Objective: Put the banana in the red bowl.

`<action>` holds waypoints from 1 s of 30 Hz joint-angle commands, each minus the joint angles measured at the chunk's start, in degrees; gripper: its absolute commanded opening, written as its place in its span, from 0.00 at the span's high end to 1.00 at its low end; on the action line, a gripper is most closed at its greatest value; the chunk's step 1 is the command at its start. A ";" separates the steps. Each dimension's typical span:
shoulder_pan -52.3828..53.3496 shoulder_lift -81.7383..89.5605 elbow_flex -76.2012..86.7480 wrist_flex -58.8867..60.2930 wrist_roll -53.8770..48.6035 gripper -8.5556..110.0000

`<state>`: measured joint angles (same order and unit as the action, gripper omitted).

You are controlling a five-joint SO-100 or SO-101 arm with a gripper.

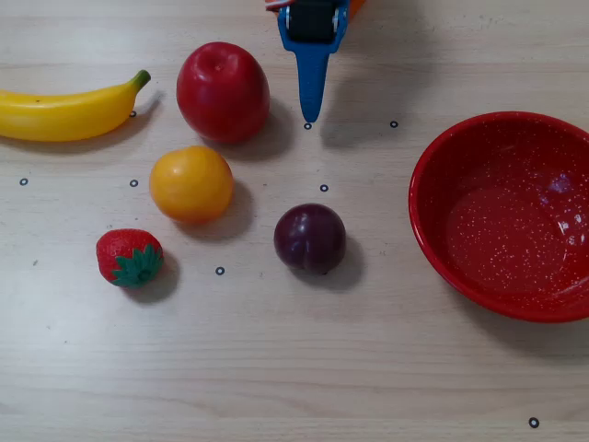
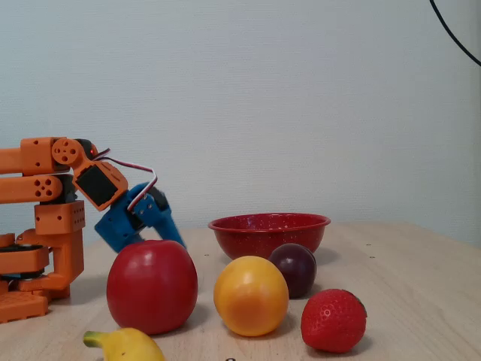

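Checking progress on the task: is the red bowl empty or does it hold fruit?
Empty. The overhead view shows only the red bowl's bare speckled inside; the banana lies on the table far left of it.

Hobby lab bench: toy fruit, marker-dotted wooden table (image 1: 276,368), blank wall (image 2: 263,98).

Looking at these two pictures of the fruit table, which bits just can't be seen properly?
- The banana: its far end is cut off by the left edge in the overhead view; the fixed view shows only its stem end, at the bottom edge.
- The red bowl: its right side runs off the overhead view.
- The hand: the apple hides its tip in the fixed view; open or shut is unclear.
- The plum: partly behind the orange.
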<state>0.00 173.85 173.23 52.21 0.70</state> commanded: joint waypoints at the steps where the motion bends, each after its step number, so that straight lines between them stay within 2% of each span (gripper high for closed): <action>1: 1.49 -2.55 -9.14 1.49 2.64 0.93; 8: 2.11 -11.43 -21.18 7.38 8.88 0.93; 15: 1.58 -23.64 -38.06 16.44 9.67 0.93; 30: -6.33 -43.86 -67.85 32.34 16.87 0.93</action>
<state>-4.66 129.73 112.06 83.67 14.94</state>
